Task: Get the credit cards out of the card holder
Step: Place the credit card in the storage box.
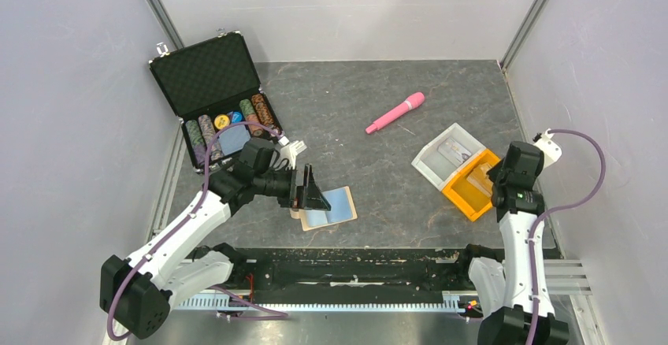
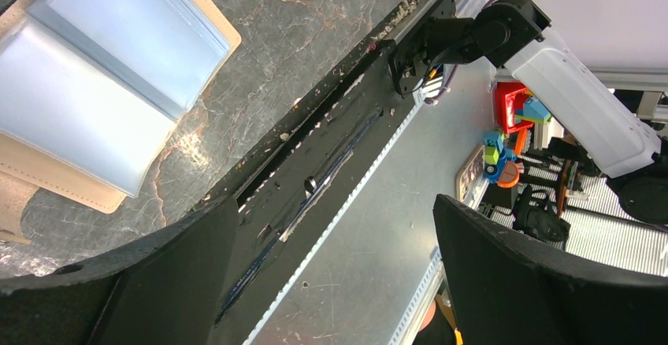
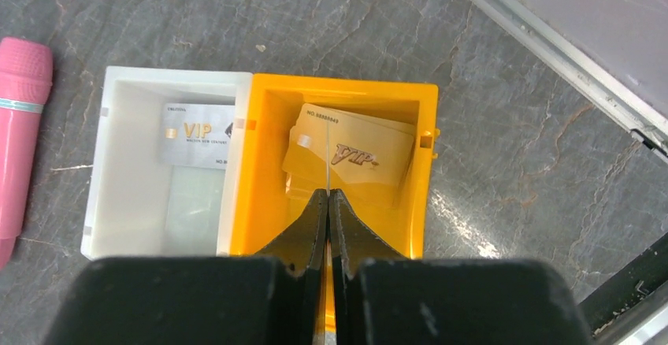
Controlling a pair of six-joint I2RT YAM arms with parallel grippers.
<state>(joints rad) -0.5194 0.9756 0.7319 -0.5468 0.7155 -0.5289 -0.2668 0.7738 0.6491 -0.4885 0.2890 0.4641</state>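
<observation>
Right claw point(image 3: 327, 195): jaws pressed together, tips pointing down into the orange tray point(image 3: 425, 172). A thin pale line runs up from between the tips. It may be a card seen edge-on, but I cannot tell, so I treat it as possibly pinched.
Left claw point(image 1: 313, 194): jaws spread as wide as they go, nothing between them, poised over the left edge of the holder.
Holder point(image 1: 332, 205): lying open and flat on the desk point(image 1: 378, 85), pale blue lining up, near the front edge and well apart from the trays.
Cards point(image 3: 354, 156): gold ones stacked loosely in the orange tray, right under the right claw. A silver card point(image 3: 197, 136) lies in the white tray point(image 3: 98, 164), which touches the orange one on its left.
Pockets: in my left wrist view the blue sleeves look flat. I cannot tell whether any card is left inside.
Step, as I read it: drop-off at the orange tray, then back to the holder.
How I'd do it well: if a card is pinched, I'd open only once the tips are inside the tray walls, so it falls flat on the stack. I'd lift straight up before swinging away. At the holder, I'd pin one flap with the left claw and draw a card out along the sleeve, not upward.
Risk: the holder looks light and would likely slide or fold shut if pulled unpinned.
Off to the side: pink stick point(image 1: 395, 113) and chip case point(image 1: 213, 85), neither in my way.
</observation>
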